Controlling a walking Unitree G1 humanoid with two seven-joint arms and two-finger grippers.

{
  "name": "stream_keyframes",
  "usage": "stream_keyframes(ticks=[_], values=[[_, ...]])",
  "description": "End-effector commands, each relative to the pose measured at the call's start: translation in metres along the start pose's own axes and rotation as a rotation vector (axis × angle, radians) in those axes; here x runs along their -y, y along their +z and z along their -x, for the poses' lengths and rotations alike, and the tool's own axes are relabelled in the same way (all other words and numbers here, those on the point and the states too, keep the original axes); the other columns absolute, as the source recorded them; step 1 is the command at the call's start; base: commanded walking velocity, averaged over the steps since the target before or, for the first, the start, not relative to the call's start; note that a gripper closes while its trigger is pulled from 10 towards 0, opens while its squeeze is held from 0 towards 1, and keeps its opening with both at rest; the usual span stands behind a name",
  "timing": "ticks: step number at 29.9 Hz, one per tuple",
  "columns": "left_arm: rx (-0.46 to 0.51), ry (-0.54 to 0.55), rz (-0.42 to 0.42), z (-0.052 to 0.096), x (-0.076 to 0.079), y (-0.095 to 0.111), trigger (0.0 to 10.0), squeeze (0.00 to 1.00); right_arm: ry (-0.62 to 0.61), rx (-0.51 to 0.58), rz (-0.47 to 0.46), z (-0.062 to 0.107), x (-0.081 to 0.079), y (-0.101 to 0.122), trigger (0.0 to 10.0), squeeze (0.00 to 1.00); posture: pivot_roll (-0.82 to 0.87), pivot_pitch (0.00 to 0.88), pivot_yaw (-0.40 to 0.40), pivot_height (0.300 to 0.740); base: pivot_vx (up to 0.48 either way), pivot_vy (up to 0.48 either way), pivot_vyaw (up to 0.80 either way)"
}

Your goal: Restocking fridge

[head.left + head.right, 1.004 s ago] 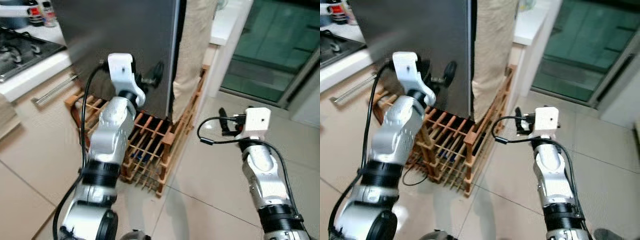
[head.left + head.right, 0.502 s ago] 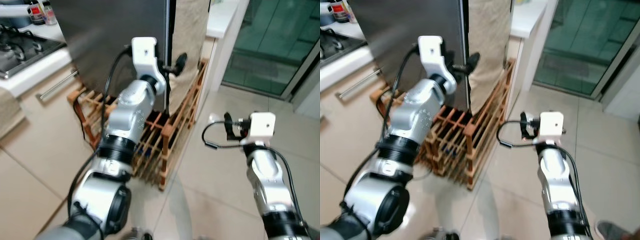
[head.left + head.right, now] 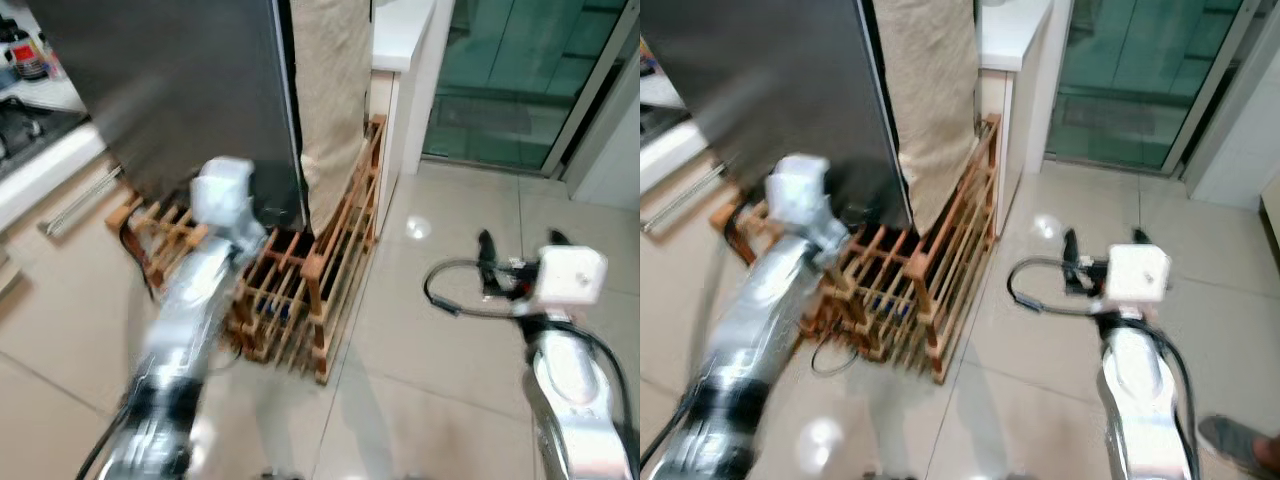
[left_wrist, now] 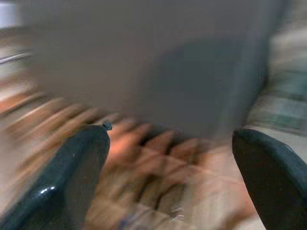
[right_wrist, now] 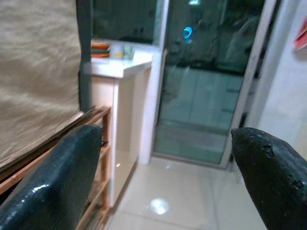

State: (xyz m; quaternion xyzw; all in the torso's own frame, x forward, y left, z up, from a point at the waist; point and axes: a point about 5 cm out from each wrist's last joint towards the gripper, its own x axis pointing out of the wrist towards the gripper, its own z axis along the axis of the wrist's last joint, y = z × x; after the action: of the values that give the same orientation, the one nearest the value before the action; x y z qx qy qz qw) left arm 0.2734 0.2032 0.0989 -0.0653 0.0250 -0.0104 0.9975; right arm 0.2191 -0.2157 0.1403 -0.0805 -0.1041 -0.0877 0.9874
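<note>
Pale tiled kitchen floor [image 3: 430,330], glossy with a lamp glare, running toward a glass sliding door [image 3: 500,90].

Left gripper [image 4: 168,177]: two black fingers [image 4: 72,177] spread wide, nothing between them, aimed at the lower part of the fridge door and the wooden slats under it, all heavily blurred. From the head views, left arm [image 3: 200,300] lowered and smeared by motion, its white wrist box just in front of the door's lower corner.

Right gripper [image 3: 518,250]: fingers [image 5: 48,191] likewise spread wide apart and empty, held out over open floor, well apart from the fridge, pointing toward the glass door and a white counter end [image 5: 122,64].

Fridge door [image 3: 180,90]: dark grey, smooth, standing at upper left. Just beside its edge, a beige cloth [image 3: 335,90] hanging down. Below both, a wooden slatted rack [image 3: 300,290] on the floor, its near corner post upright. At far left, a white counter edge with a drawer handle [image 3: 75,205]. At the lower right corner of the right eye view, a shoe [image 3: 1230,440].
</note>
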Motion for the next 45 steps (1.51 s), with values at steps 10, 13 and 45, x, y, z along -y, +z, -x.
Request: stream_keyframes(ticks=[10, 13, 45], values=[[0.210, -0.238, -0.010, 0.015, 0.069, 0.051, 10.0, 0.00, 0.015, 0.045, 0.034, -0.005, 0.001, 0.010, 10.0, 0.00, -0.13, 0.000, 0.056, 0.740, 0.096, 0.000, 0.00], [0.230, -0.204, -0.007, 0.006, 0.066, 0.059, 10.0, 0.00, 0.033, 0.036, 0.035, -0.013, -0.002, 0.008, 10.0, 0.00, -0.11, 0.000, 0.030, 0.740, 0.480, 0.000, 0.00], [0.282, -0.319, 0.014, -0.021, 0.097, 0.095, 10.0, 0.00, 0.153, -0.019, 0.005, -0.033, -0.029, -0.005, 10.0, 0.00, -0.09, 0.000, 0.011, 0.740, 0.285, 0.000, 0.00]])
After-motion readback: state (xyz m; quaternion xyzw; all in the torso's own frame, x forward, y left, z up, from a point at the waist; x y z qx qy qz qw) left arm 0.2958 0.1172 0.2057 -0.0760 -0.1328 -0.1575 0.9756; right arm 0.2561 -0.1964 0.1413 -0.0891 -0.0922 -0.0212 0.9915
